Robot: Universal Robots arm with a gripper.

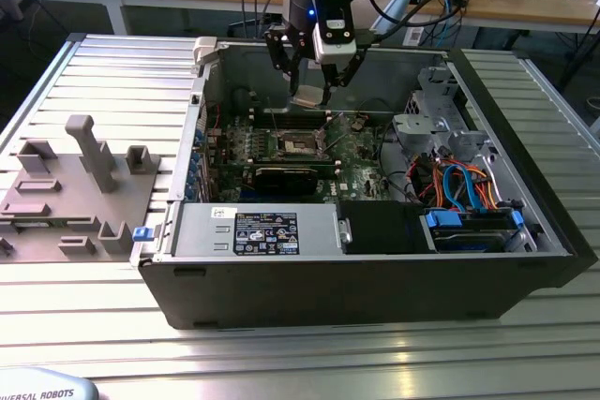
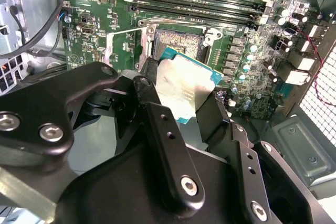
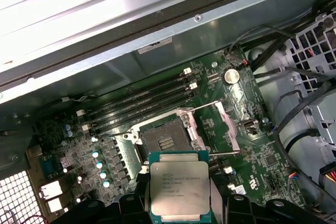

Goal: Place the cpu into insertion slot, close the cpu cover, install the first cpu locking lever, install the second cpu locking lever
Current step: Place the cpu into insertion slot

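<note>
My gripper (image 1: 312, 93) hangs inside the open computer case, shut on the cpu (image 1: 307, 96). The cpu is a flat square chip with a silvery top on a green base, seen in both wrist views (image 2: 186, 85) (image 3: 180, 187) between the black fingers (image 2: 152, 77). It is held in the air, level, slightly off from above the insertion slot (image 3: 165, 141) (image 2: 176, 40), a dark square socket with a metal rim on the green board (image 1: 298, 144). The cpu cover (image 3: 228, 127) stands swung up at one side of the socket. Two thin wire levers (image 3: 206, 106) stick up beside it.
Black memory slots (image 3: 142, 103) run along one side of the socket. A long black card (image 1: 286, 180) lies in front of it in the exterior view. The power supply (image 1: 272, 231), a drive cage with blue and orange cables (image 1: 459, 194) and the case walls (image 1: 202, 119) enclose the board. A grey fixture (image 1: 75, 185) sits outside.
</note>
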